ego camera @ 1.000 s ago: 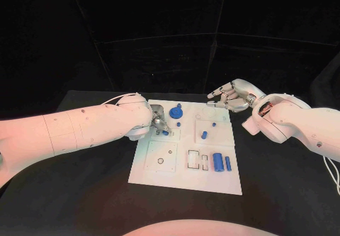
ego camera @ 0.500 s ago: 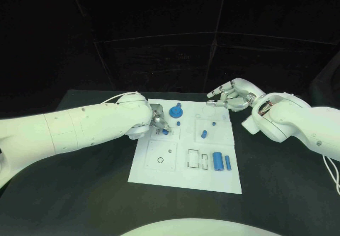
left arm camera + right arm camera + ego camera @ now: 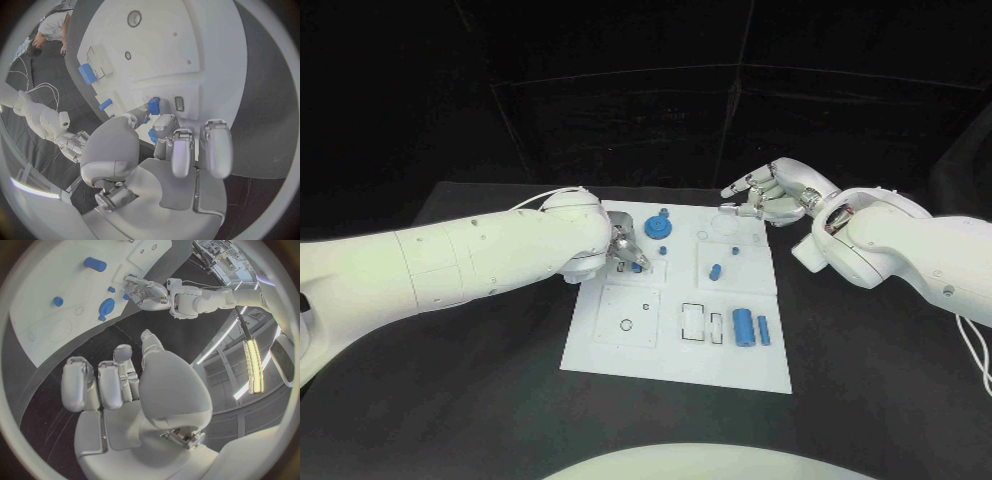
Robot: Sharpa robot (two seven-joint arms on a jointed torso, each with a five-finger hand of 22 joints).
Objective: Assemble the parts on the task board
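The white task board (image 3: 635,350) lies in the middle of the table. My left hand (image 3: 623,248) is low over the board's left side and holds nothing, with a small blue part (image 3: 636,266) below its fingertips; the same part (image 3: 154,106) sits beside a small slot (image 3: 179,103). A round blue part (image 3: 658,230), a small blue peg (image 3: 665,251) and a short blue piece (image 3: 715,271) sit further in. Two blue cylinders (image 3: 743,327) lie near the right edge. My right hand (image 3: 770,194) hovers over the board's far right corner, fingers apart and holding nothing.
Black table (image 3: 877,380) surrounds the board on all sides. The near left of the board has a square plate with a round hole (image 3: 627,325), and rectangular slots (image 3: 695,322) lie beside the cylinders. From the right wrist, the board (image 3: 44,315) lies beyond my right hand (image 3: 119,385).
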